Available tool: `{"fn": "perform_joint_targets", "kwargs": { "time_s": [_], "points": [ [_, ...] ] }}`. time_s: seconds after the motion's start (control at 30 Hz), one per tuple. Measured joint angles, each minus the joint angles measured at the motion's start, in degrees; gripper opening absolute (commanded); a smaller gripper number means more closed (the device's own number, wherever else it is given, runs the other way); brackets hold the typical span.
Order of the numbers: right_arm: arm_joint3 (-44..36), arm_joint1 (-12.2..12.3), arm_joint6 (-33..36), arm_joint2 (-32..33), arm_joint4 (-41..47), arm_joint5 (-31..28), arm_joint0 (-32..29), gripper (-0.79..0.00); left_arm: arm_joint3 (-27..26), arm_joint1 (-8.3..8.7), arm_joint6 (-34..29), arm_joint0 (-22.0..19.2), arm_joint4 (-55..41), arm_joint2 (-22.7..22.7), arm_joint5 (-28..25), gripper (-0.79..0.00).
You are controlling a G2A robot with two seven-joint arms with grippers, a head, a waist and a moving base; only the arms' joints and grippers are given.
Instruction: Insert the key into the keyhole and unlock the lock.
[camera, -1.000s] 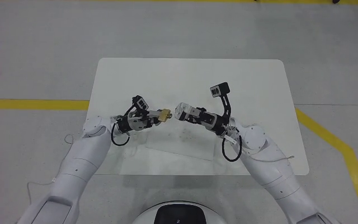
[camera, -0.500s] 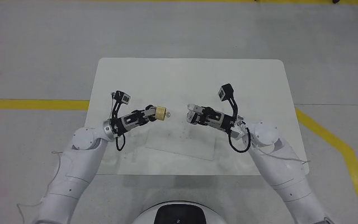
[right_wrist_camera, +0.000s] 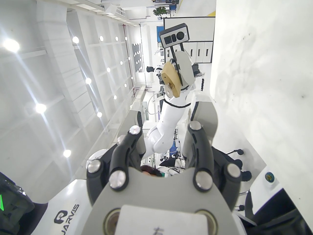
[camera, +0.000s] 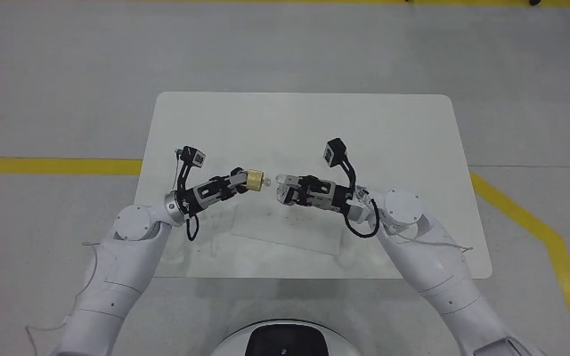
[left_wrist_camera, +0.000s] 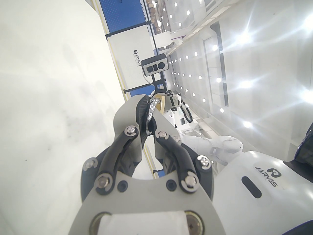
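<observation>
A brass padlock (camera: 256,179) hangs in the air above the table's middle, held by its steel shackle (left_wrist_camera: 151,107) in my left gripper (camera: 242,181), which is shut on it. In the right wrist view the padlock (right_wrist_camera: 171,78) faces me, with a small silver key (right_wrist_camera: 168,89) sticking out of its keyhole. My right gripper (camera: 281,189) is level with the lock and a short way to its right. It is half open and closing, with nothing between them.
The white table (camera: 401,125) has a clear plastic sheet (camera: 294,233) lying on it below both grippers. A yellow floor line (camera: 62,165) runs past the table's left side.
A second ago both grippers met at the padlock. They then drew apart, the left one carrying the lock. Now the right gripper has come back toward the lock; the left has stayed put.
</observation>
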Motion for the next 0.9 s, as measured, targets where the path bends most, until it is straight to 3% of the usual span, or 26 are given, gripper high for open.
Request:
{"fn": "perform_joint_targets", "kwargs": {
  "time_s": [0.57, 0.77, 0.8, 0.9],
  "points": [
    [2.82, -1.79, -3.14, -3.04, -0.40, 1.07, 2.57, -0.539, 1.20, 0.31, -0.86, -1.30, 0.25, 0.50, 0.98, -0.785],
    [3.39, -2.17, -3.17, -3.43, -0.83, 1.50, 2.96, -0.702, 1.46, 0.37, -0.60, -1.66, 0.85, 0.75, 0.51, -0.785],
    [3.52, -2.23, -3.21, -3.48, -0.92, 1.58, 3.02, -0.785, 1.48, 0.37, -0.46, -1.70, 1.01, 0.84, 0.41, -0.785],
    [3.82, -2.36, -3.23, -3.44, -0.98, 1.60, 3.04, -0.785, 1.54, 0.39, -0.26, -1.80, 1.26, 1.02, 0.30, -0.785]
  ]
}}
